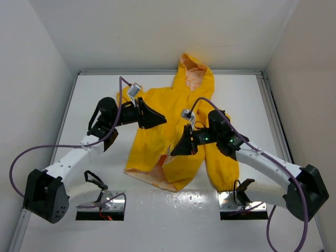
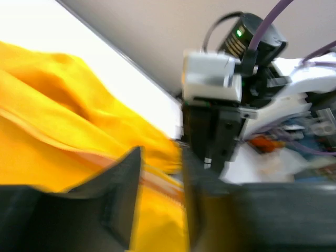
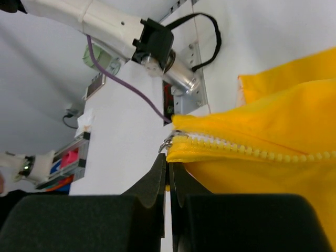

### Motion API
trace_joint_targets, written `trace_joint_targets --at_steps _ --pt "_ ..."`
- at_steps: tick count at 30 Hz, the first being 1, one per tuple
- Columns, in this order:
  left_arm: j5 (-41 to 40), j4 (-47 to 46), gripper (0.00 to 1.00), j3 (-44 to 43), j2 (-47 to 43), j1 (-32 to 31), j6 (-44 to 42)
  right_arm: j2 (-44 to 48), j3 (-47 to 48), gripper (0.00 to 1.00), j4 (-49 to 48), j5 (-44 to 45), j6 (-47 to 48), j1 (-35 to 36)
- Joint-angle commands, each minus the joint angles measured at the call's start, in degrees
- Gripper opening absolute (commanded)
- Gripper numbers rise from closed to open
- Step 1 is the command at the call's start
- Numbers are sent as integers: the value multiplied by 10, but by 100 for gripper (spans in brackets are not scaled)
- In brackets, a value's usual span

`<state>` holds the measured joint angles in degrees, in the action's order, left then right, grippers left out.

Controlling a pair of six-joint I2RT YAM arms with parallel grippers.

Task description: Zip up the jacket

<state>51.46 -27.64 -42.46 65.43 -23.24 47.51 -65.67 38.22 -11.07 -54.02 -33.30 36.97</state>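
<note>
The yellow jacket lies face up mid-table, hood toward the back wall. My left gripper rests over its chest; in the blurred left wrist view the gripper is open, with yellow cloth and a pale zipper strip showing between the fingers. My right gripper sits at the jacket's lower front. Seen from the right wrist, that gripper is shut on the yellow hem just under the zipper's end, beside the metal slider and the white teeth.
The jacket's lower left flap is folded open, showing pale orange-printed lining. Two cut-outs with hardware sit at the near table edge. White walls close in the table on three sides. Purple cables loop from both arms.
</note>
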Motion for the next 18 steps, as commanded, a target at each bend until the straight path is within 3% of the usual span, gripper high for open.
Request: trace_joint_targets --at_steps 1,5,10,14,18 --pt "-18 86 45 -57 -29 15 -176 6 -11 0 -38 -37 -42 -3" --pt "-53 291 58 -80 -85 -14 -429 -15 -33 0 -125 -39 -146 -40" --pt "-144 391 63 -40 -170 -87 -695 -52 -39 0 -203 -46 -278 -73" --pt "-241 409 63 1 -217 -156 -790 -64 -29 0 -222 -50 -302 -74" --pt "-320 391 63 22 -222 -200 -820 -75 -24 0 -238 -57 -329 -74"
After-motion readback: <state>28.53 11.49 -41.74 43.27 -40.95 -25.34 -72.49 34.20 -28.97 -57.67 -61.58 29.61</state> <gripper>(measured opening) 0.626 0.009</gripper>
